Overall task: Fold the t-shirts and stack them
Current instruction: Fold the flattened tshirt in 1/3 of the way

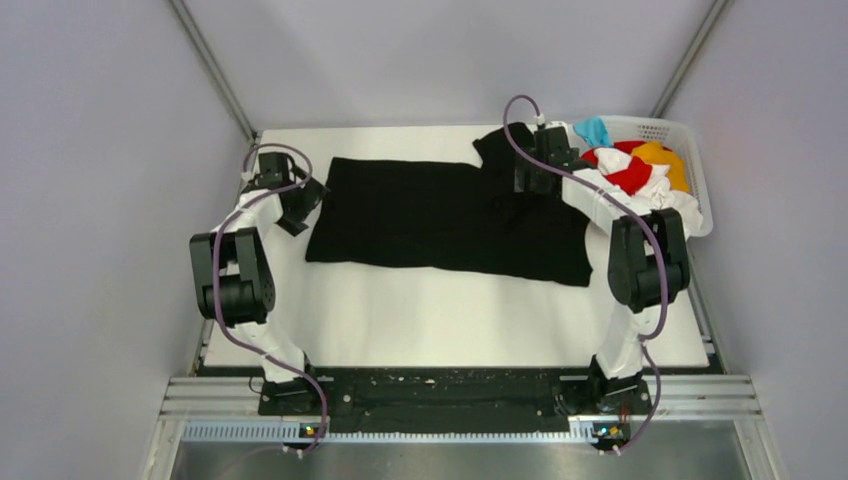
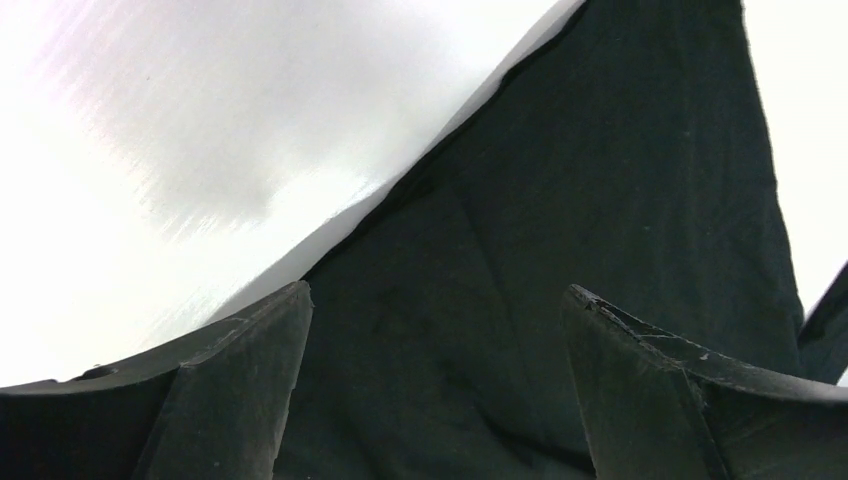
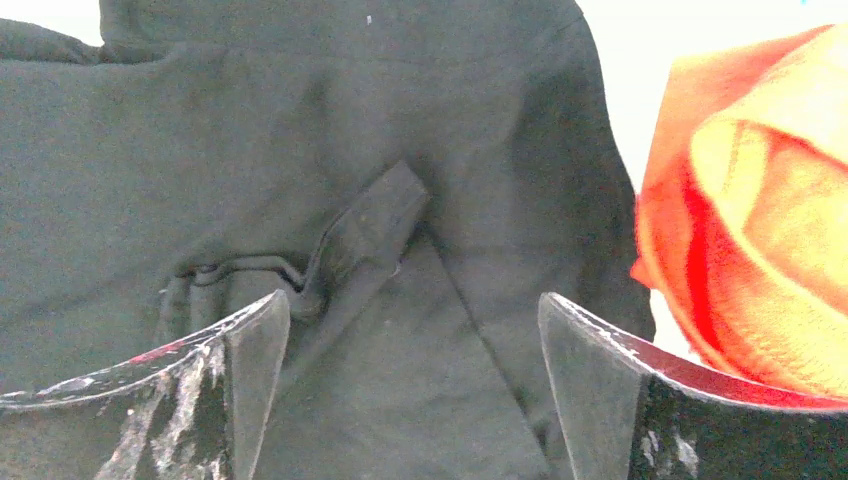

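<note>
The black t-shirt (image 1: 440, 215) lies spread flat, long side across, on the white table (image 1: 450, 320). The left arm rises from its base, folds at the elbow and reaches forward. It ends in the left gripper (image 1: 297, 208) at the shirt's left edge. In the left wrist view its fingers (image 2: 240, 380) stand wide apart, with dark cloth below and nothing between them. The right arm bends the same way and stretches over the shirt's far right corner, near the sleeve. The right gripper (image 1: 530, 178) points down there, its jaws parted over a wrinkled fold. It seems to hang just above the cloth, though contact is hard to judge. Just right of that corner, a white basket (image 1: 690, 130) holds the crumpled red t-shirt (image 1: 632, 178), orange-yellow t-shirt (image 1: 665, 160), light blue t-shirt (image 1: 595, 130) and white t-shirt (image 1: 680, 200).
</note>
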Tool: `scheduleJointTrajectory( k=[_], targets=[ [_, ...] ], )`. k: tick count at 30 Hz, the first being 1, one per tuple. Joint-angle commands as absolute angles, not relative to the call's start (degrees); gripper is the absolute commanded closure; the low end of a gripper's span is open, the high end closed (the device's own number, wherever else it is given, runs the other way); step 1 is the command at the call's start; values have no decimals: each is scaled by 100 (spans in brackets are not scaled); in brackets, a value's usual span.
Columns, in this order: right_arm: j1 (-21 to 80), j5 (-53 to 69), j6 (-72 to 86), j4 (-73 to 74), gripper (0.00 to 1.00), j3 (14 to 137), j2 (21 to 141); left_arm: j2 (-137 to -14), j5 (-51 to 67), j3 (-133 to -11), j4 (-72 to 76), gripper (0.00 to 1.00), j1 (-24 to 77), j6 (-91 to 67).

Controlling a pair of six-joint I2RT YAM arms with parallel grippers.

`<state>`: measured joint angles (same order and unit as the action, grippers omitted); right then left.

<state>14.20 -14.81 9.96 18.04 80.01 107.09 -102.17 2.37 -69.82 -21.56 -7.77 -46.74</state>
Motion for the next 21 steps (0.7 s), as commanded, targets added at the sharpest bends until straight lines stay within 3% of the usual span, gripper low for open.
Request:
scheduleJointTrajectory(
  k=[1, 8, 16, 21],
  targets=[
    [1376, -1812, 1233, 1993, 1, 8172, 10320, -9737, 428, -7349, -2354, 1, -773, -4421],
    [1452, 327, 2030, 1499, 1, 6594, 9324, -9601, 1264, -6905, -1884, 1, -384, -4253],
    [1714, 719, 2316, 1047, 1, 5959, 9936, -10709, 1939, -6730, -1591, 1, -340, -4289],
    [1769, 592, 2418, 1017, 1, 5182, 9688, -10495, 1827, -6045, -1497, 1, -345, -4281]
  ],
)
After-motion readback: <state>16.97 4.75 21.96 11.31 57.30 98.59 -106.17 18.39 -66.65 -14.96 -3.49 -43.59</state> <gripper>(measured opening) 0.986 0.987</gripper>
